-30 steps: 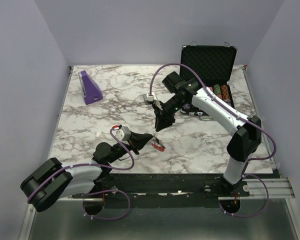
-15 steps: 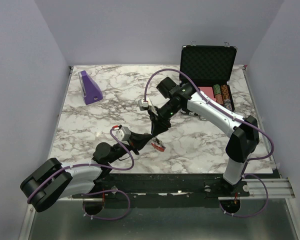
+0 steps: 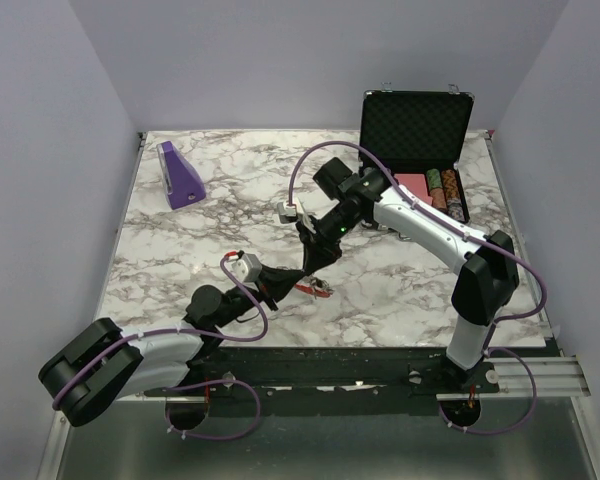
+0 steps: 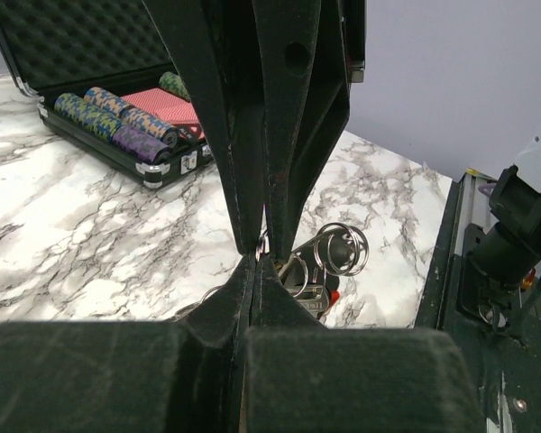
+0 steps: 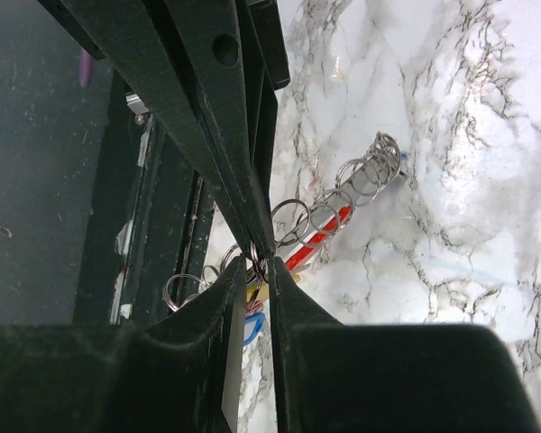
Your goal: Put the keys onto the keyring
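Left gripper (image 3: 296, 284): well above the near middle of the marble table (image 3: 230, 200), pointing right. Jaws pressed together with no gap. Tips sit at a thin ring of the bunch; cannot tell whether that ring is pinched.

Right gripper (image 3: 306, 270): angled down from the far right, tips meeting the left gripper's tips almost nose to nose. A narrow gap shows between its fingers (image 5: 239, 280), with wire rings at the opening. Cannot tell whether they clamp anything.

Keyring (image 3: 317, 289): just right of both sets of tips, held up above the table. Several linked metal rings trail away from the tips, with the red crescent (image 5: 320, 236) lying among them.

Keys (image 5: 252, 327): a blue head and a yellow bit show close beside the right fingers, mostly hidden. Cannot tell if they are on a ring.

Case (image 3: 415, 125): black, lid raised, far right corner, well apart from the grippers.

Poker chips (image 3: 445, 190): rowed inside the case.

Purple wedge (image 3: 180, 175): far left, standing alone.
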`<state>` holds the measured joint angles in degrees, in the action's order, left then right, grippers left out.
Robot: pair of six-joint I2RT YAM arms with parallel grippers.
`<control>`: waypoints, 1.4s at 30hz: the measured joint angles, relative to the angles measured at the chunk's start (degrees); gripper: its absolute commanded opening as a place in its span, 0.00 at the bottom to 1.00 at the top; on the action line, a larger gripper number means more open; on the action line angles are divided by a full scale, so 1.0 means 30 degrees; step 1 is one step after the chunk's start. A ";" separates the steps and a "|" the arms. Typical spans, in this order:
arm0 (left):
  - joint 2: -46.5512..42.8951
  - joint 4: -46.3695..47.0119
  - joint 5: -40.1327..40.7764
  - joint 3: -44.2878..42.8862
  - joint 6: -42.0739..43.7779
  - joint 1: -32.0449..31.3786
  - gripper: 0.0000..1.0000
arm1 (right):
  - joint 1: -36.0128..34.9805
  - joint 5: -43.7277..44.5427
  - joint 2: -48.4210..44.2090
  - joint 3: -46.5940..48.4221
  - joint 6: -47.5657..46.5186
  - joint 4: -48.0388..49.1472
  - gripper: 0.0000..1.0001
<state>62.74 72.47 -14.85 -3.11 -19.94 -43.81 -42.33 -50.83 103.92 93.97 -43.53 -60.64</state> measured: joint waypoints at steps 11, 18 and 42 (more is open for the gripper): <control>-0.0597 -0.0313 0.0204 0.0015 -0.0007 -0.0007 0.00 | 0.0051 -0.0605 -0.0036 -0.0197 -0.0073 0.0124 0.32; -0.0940 0.0211 0.0211 0.0015 0.0000 -0.0007 0.00 | 0.0408 -0.1851 0.0007 0.0962 -0.0364 -0.0852 0.32; -0.0918 0.0386 0.0058 0.0015 0.0430 0.0000 0.00 | 0.1370 -0.2492 -0.0073 0.0175 0.0852 -0.0867 0.31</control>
<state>59.99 73.63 -14.68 -3.07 -18.65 -43.81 -38.22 -58.30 103.70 94.50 -40.97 -63.24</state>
